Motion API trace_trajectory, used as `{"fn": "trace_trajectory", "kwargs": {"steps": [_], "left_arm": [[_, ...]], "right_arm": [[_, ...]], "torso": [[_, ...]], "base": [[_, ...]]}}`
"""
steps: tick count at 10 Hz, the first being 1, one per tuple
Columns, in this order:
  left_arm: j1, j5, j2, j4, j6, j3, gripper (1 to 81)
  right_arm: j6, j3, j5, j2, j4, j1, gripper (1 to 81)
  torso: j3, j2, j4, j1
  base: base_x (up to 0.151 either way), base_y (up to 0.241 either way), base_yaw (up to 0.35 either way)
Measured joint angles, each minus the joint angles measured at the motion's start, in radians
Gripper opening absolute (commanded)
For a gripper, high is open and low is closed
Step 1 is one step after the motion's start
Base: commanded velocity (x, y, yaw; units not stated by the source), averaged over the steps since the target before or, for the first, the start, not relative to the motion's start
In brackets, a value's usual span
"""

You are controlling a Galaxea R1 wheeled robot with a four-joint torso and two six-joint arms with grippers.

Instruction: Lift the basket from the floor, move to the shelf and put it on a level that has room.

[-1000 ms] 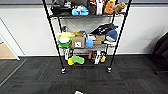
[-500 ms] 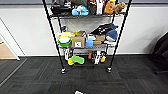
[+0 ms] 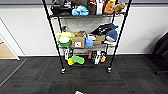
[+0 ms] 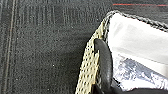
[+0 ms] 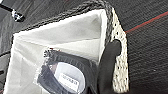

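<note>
The basket shows a cream woven wall (image 4: 87,67), a dark braided rim and a white lining (image 5: 62,37), and it stands on the dark carpet floor (image 3: 125,77). My left gripper (image 4: 102,50) is shut on the rim at one end, one dark finger lying over the edge. At the other end my right gripper (image 5: 111,51) is shut on the rim in the same way. A clear bag holding a dark item with a white label (image 5: 63,75) lies inside. A sliver of the basket (image 3: 79,92) shows at the head view's bottom edge. The black wire shelf (image 3: 85,46) stands ahead; its uppermost level is hidden.
The tiers in view are crowded with boxes, bowls, soft toys and bottles. The shelf rests on small wheels (image 3: 63,71) against a white wall. A dark chair (image 3: 161,53) is at the right and tan wood flooring (image 3: 6,51) at the left. A red line (image 5: 147,22) crosses the carpet.
</note>
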Motion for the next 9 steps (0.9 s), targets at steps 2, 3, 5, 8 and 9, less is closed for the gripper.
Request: {"fn": "trace_trajectory", "kwargs": {"steps": [2, 3, 5, 8, 9], "left_arm": [[0.001, 0.000, -0.002, -0.002, 0.000, 0.003, 1.0], [0.003, 0.003, -0.006, -0.004, 0.000, 0.011, 1.0], [0.009, 0.005, -0.032, -0.008, 0.000, 0.064, 1.0], [0.034, 0.026, -0.117, -0.033, -0.008, 0.235, 1.0], [0.044, 0.034, -0.147, -0.042, -0.013, 0.294, 1.0]], "right_arm": [[0.000, 0.000, 0.000, -0.001, 0.000, 0.000, 1.0], [0.000, 0.000, 0.000, -0.001, 0.000, 0.000, 1.0], [0.000, 0.020, -0.005, -0.018, -0.001, 0.000, 1.0], [-0.004, 0.105, -0.017, -0.084, -0.004, 0.000, 1.0], [-0.005, 0.113, -0.018, -0.097, -0.004, 0.000, 1.0]], "torso": [[0.000, 0.000, 0.000, 0.000], [0.000, 0.000, 0.000, 0.000], [0.000, 0.000, 0.000, 0.000], [0.000, 0.005, 0.000, -0.003], [0.000, 0.024, 0.000, -0.014]], "base": [[0.000, 0.000, 0.000], [0.000, 0.000, 0.000], [0.000, 0.000, 0.000], [0.000, 0.000, 0.000], [0.000, 0.000, 0.000]]}}
